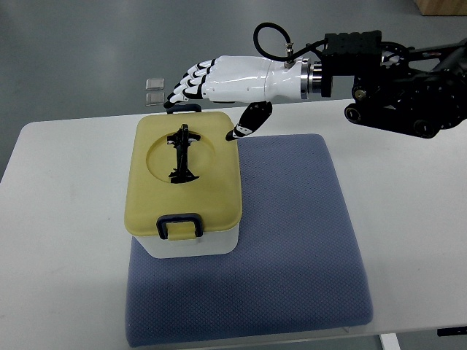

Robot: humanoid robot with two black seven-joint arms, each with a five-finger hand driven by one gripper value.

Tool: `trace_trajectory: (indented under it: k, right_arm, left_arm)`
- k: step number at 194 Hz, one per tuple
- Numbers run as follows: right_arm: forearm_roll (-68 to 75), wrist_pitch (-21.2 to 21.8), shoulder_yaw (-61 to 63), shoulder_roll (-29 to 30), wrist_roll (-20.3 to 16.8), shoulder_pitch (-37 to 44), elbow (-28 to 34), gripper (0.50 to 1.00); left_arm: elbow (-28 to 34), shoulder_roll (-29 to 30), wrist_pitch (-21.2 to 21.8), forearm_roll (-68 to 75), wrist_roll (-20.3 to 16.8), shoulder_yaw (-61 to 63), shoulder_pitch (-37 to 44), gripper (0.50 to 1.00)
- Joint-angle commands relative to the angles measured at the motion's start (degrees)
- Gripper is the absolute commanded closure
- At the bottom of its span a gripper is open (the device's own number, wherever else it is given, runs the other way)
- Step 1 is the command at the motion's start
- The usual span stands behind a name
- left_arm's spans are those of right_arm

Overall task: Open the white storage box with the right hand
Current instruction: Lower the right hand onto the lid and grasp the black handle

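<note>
Below right hand (219,82), storage box (184,182)

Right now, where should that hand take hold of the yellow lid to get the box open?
Probably the dark handle in the yellow lid's middle, approached from above: it sticks out and is unobstructed. The right hand hovers by the far latch, perhaps closer.

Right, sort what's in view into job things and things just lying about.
For the job:
- white storage box with its yellow lid
- right hand, above the box's far edge

Lying about:
- blue mat under the box
- small clear item beyond the table's far edge
</note>
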Motion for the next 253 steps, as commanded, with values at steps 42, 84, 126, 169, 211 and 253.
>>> trace_trajectory:
  k: [42,84,126,169,211,253]
  right_arm:
    - [1.06,-4.25,2.28,3.54,-0.01,-4.68,-2.69,0.576]
    - [1.24,-4.87,2.90,5.65,-0.01,-5.47,-2.95,0.581]
    - [1.59,-6.10,2.99,9.16,-0.01,-6.53,-4.97,0.589]
    - [1.59,-6.80,2.90,12.24,-0.01,-7.32,-6.99,0.799]
    - [1.59,-9.17,3.07,14.00,-0.01,-8.20,-8.31,0.957]
    - [1.85,-11.55,3.07,14.09,-0.01,-8.02,-8.22,1.000]
  left_arm:
    - [-0.09,0.00,0.01,0.02,0.04,0.25,0.00,0.500]
    - [-0.09,0.00,0.01,0.02,0.04,0.25,0.00,0.500]
    - [-0.09,0.00,0.01,0.02,-0.05,0.07,0.00,0.500]
    - [0.09,0.00,0.01,-0.07,0.04,0.07,0.00,0.500]
    - [0.00,0.00,0.01,-0.07,0.04,0.16,0.00,0.500]
    - [0.09,0.00,0.01,-0.07,-0.05,0.16,0.00,0.500]
